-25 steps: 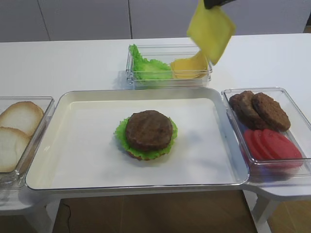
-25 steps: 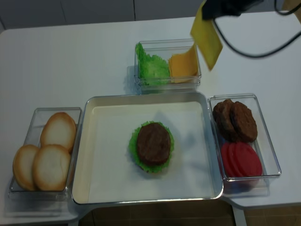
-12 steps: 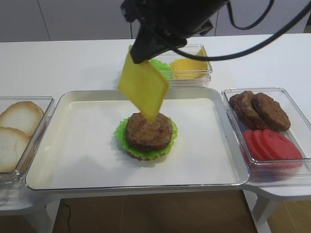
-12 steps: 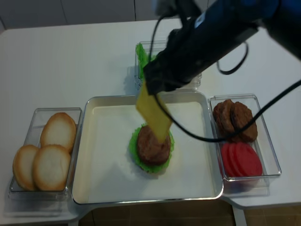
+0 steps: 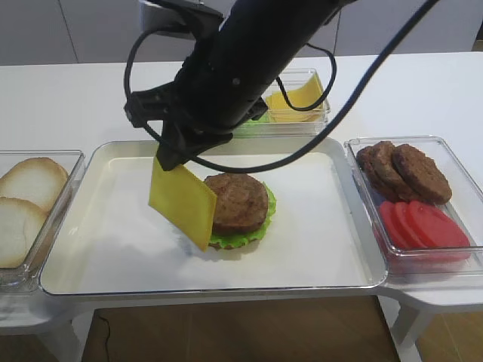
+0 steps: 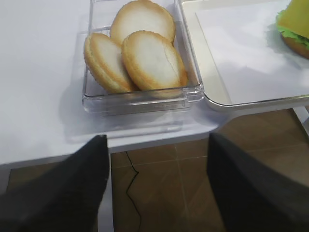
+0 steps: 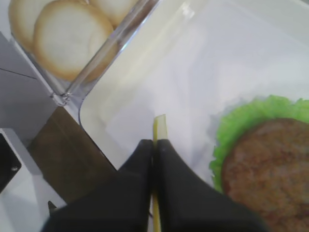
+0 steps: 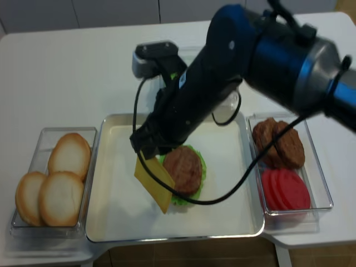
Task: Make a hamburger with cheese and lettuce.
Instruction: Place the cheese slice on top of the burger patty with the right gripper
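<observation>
The hamburger [image 5: 238, 202] sits mid-tray: bun base, frilly lettuce [image 5: 243, 238] and a brown patty on top. It also shows in the realsense view [image 8: 184, 168] and the right wrist view [image 7: 270, 164]. My right gripper [image 5: 169, 154] is shut on the top edge of a yellow cheese slice [image 5: 181, 200]. The slice hangs tilted just left of the hamburger, its lower corner near the tray. In the right wrist view the cheese [image 7: 159, 126] shows edge-on between the closed fingers of the gripper [image 7: 154, 143]. My left gripper [image 6: 155, 142] is open and empty out past the table's front edge.
A white tray [image 5: 324, 256] holds the hamburger. A clear box of bun halves [image 5: 23, 204] stands at left, also in the left wrist view [image 6: 137, 53]. Loose patties [image 5: 400, 170] and tomato slices [image 5: 423, 226] fill the right box. A back box holds more cheese [image 5: 298, 98].
My right arm has swept from the back right, across the tray and down, carrying the cheese slice from above the back box to low at the hamburger's left side.
</observation>
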